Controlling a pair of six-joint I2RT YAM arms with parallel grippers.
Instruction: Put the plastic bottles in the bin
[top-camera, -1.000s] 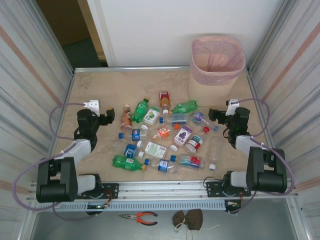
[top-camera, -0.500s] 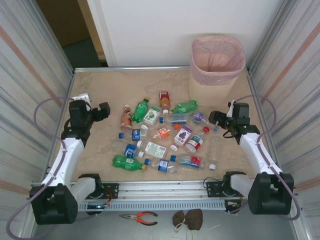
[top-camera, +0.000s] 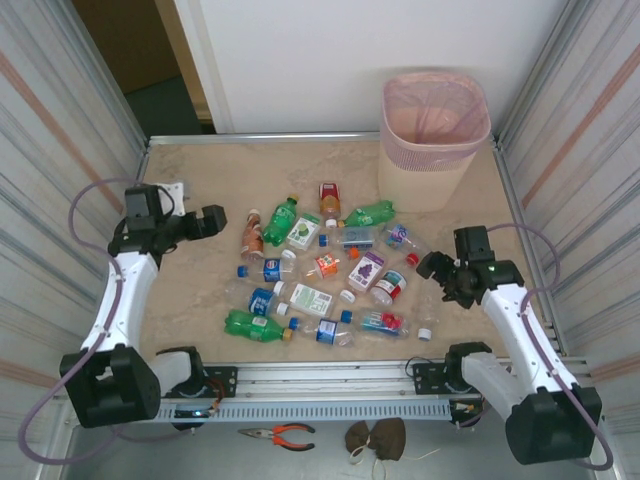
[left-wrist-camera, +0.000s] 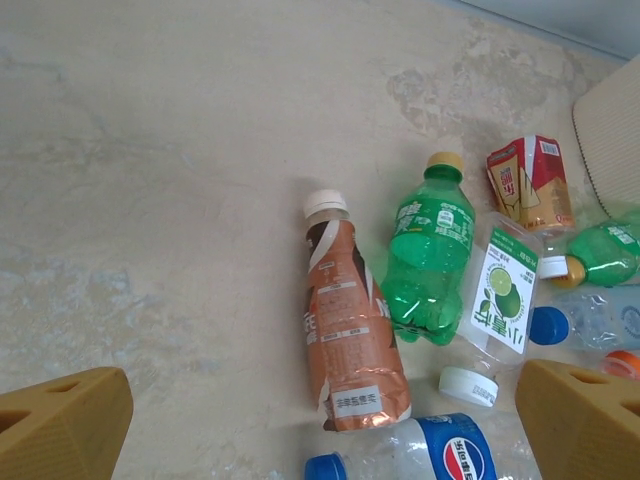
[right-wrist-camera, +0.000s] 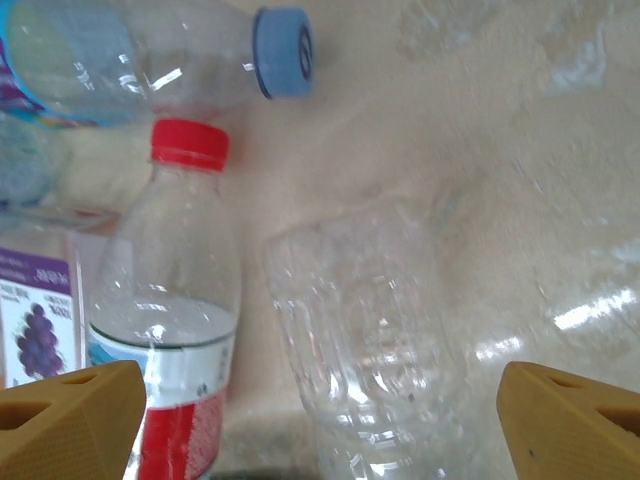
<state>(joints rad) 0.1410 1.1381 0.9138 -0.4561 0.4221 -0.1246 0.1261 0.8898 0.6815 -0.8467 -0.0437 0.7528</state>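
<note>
Several plastic bottles (top-camera: 330, 270) lie scattered in the middle of the table. The cream-pink bin (top-camera: 425, 180) stands at the far right. My left gripper (top-camera: 205, 222) hovers open at the pile's left edge. Between its fingers (left-wrist-camera: 325, 430) lies an orange-brown bottle (left-wrist-camera: 350, 330), with a green bottle (left-wrist-camera: 428, 250) and a blue-labelled bottle (left-wrist-camera: 440, 455) beside it. My right gripper (top-camera: 435, 265) is open at the pile's right edge. Its fingers (right-wrist-camera: 320, 420) straddle a clear unlabelled bottle (right-wrist-camera: 370, 340), with a red-capped bottle (right-wrist-camera: 170, 300) to its left. Neither gripper holds anything.
Two white-capped bottles, one purple-labelled and one red-labelled, lie among the other bottles. Corrugated walls close in both sides of the table. Orange-handled pliers (top-camera: 280, 433) and a brown object (top-camera: 376, 437) lie below the front rail.
Both arms have unfolded and stretched out. The right gripper has moved nearer, over the clear bottle. The left wrist has swung left and back, its gripper staying by the pile's left edge.
</note>
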